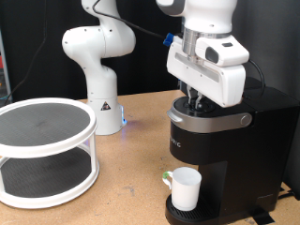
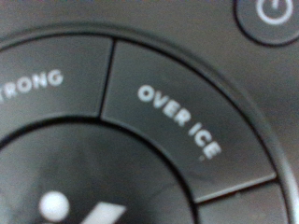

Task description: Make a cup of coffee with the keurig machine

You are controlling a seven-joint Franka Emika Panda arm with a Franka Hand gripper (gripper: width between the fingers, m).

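Wooden worktop point(image 1: 141, 178) fills our exterior view, with the keurig machine point(image 1: 225, 159) at its right and the cup point(image 1: 185, 188) standing on its drip tray. We see the end effector point(image 1: 195, 100) down against the machine's top, its opening impossible to judge. Our wrist view shows mainly the "OVER ICE" button point(image 2: 182, 121) close up.

Even indoor light; blurry wrist close-up

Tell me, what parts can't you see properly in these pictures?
- End effector: exterior view, its fingertips sink behind the keurig machine top, so open or shut is unclear; absent from the wrist view.
- STRONG button: wrist view, its first letter is cut off by the edge.
- Power button: wrist view, cropped at the corner.
- Cup: exterior view, too small to see inside.
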